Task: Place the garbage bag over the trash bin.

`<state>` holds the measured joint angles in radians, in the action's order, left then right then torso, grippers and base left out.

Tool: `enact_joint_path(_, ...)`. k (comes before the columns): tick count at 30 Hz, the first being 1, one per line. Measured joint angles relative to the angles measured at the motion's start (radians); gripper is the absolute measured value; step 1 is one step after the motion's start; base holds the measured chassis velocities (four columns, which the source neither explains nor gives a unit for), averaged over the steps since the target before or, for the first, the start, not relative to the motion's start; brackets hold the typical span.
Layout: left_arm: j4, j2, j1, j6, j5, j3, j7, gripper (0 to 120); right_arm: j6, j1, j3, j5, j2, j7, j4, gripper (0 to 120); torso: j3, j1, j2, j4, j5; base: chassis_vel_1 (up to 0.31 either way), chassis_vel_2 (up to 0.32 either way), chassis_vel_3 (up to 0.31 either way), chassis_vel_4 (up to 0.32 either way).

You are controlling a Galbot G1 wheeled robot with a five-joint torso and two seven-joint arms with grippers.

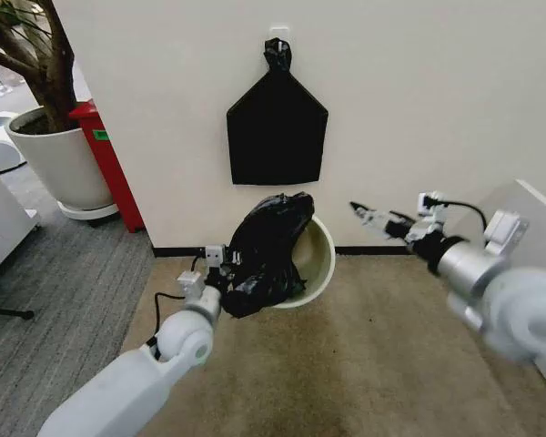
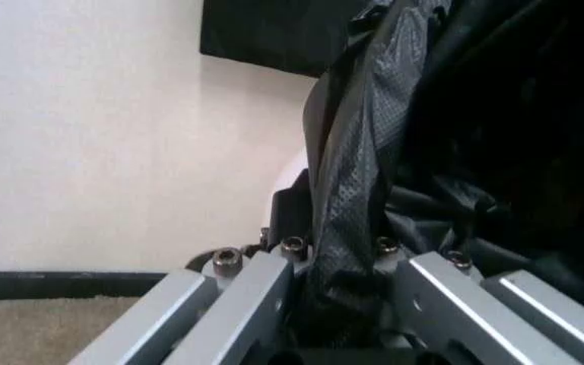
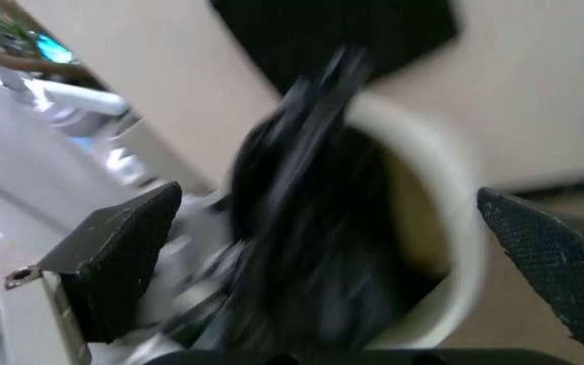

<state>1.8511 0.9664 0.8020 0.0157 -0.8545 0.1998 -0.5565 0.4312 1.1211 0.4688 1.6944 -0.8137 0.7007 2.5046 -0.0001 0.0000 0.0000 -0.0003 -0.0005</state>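
Crumpled black garbage bag (image 1: pixel 266 257) — draped over cream trash bin (image 1: pixel 320 261)

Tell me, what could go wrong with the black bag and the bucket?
The left gripper pinches only one fold of the garbage bag, so the thin plastic might slip out or tear. The bag covers just one side of the trash bin, so it could slide off. The right gripper is open, away from it.

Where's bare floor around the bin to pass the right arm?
Bare carpet lies between the trash bin and the open right gripper. The bin's left side is crowded: the left gripper grips the garbage bag there.
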Motion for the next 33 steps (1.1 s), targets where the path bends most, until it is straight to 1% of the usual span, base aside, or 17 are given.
enact_joint_path(1,-0.006,0.009,-0.026,0.000,-0.001,0.027,-0.027,0,-0.005,0.004,-0.019,0.049,-0.026,0.036,0.006,100,0.000,0.000,0.000,0.0000,0.0002,0.000,0.000,0.000,0.000)
enact_joint_path(3,-0.009,0.020,-0.066,0.000,0.002,0.070,-0.054,0,-0.013,0.001,-0.077,0.084,-0.062,0.087,0.007,100,0.000,0.000,0.000,0.0001,0.0008,0.000,0.000,0.000,0.000)
enact_joint_path(5,-0.008,0.022,-0.073,0.000,0.004,0.079,-0.057,0,-0.017,-0.002,-0.097,0.086,-0.072,0.096,0.007,100,0.000,0.000,0.000,0.0000,0.0008,0.000,0.000,0.000,0.000)
enact_joint_path(6,-0.005,0.026,-0.087,-0.001,0.012,0.098,-0.062,0,-0.019,-0.012,-0.131,0.084,-0.092,0.115,0.007,100,0.000,0.000,0.000,0.0000,0.0003,0.000,0.000,0.000,0.000)
enact_joint_path(9,-0.002,0.028,-0.108,-0.001,0.032,0.127,-0.069,0,-0.022,-0.033,-0.193,0.066,-0.121,0.158,0.005,100,0.000,0.000,0.000,0.0004,0.0007,0.000,0.000,0.000,0.000)
enact_joint_path(11,-0.008,0.032,-0.120,0.001,0.047,0.140,-0.070,0,-0.018,-0.038,-0.220,0.056,-0.136,0.172,0.003,100,0.000,0.000,0.000,0.0005,0.0004,0.000,0.000,0.000,0.000)
enact_joint_path(15,-0.014,0.042,-0.133,0.003,0.057,0.150,-0.071,0,-0.032,-0.042,-0.241,0.069,-0.157,0.207,0.001,100,0.000,0.000,0.000,0.0003,0.0005,0.000,0.000,0.000,0.000)
enact_joint_path(18,-0.018,0.056,-0.141,0.007,0.079,0.161,-0.067,0,-0.084,-0.060,-0.255,0.130,-0.195,0.264,-0.002,97,0.000,0.000,0.000,0.0002,0.0005,0.000,0.000,0.000,0.000)
enact_joint_path(20,-0.019,0.058,-0.141,0.007,0.083,0.163,-0.065,0,-0.092,-0.063,-0.255,0.143,-0.202,0.275,-0.005,97,0.000,0.000,0.000,0.0003,0.0005,0.000,0.000,0.000,0.000)
enact_joint_path(21,-0.020,0.061,-0.141,0.010,0.093,0.166,-0.060,0,-0.112,-0.073,-0.255,0.169,-0.218,0.299,-0.011,92,0.000,0.000,0.000,0.0003,0.0005,0.000,0.000,0.000,0.000)
enact_joint_path(24,-0.022,0.064,-0.138,0.013,0.108,0.168,-0.050,0,-0.135,-0.084,-0.256,0.189,-0.240,0.332,-0.023,82,0.000,0.000,0.000,0.0003,0.0005,0.000,0.000,0.000,0.000)
enact_joint_path(25,-0.022,0.064,-0.137,0.013,0.109,0.168,-0.048,0,-0.137,-0.085,-0.257,0.189,-0.244,0.337,-0.028,82,0.000,0.000,0.000,0.0003,0.0004,0.000,0.000,0.000,0.000)
enact_joint_path(27,-0.021,0.065,-0.137,0.013,0.113,0.168,-0.043,0,-0.141,-0.086,-0.265,0.176,-0.253,0.352,-0.043,73,0.000,0.000,0.000,0.0003,0.0005,0.000,0.000,0.000,0.000)
enact_joint_path(28,-0.021,0.065,-0.137,0.013,0.113,0.168,-0.043,0,-0.141,-0.086,-0.265,0.176,-0.253,0.352,-0.043,73,0.000,0.000,0.000,0.0003,0.0005,0.000,0.000,0.000,0.000)
enact_joint_path(31,-0.013,0.065,-0.137,0.014,0.114,0.168,-0.034,0,-0.148,-0.088,-0.274,0.159,-0.259,0.372,-0.058,67,0.000,0.000,0.000,0.0003,0.0005,0.000,0.000,0.000,0.000)
enact_joint_path(32,-0.009,0.064,-0.137,0.014,0.115,0.168,-0.030,0,-0.152,-0.089,-0.278,0.153,-0.261,0.379,-0.063,61,0.000,0.000,0.000,0.0003,0.0005,0.000,0.000,0.000,0.000)
enact_joint_path(33,-0.007,0.064,-0.138,0.015,0.116,0.168,-0.028,0,-0.155,-0.090,-0.281,0.150,-0.261,0.383,-0.066,57,0.000,0.000,0.000,0.0002,0.0005,0.000,0.000,0.000,0.000)
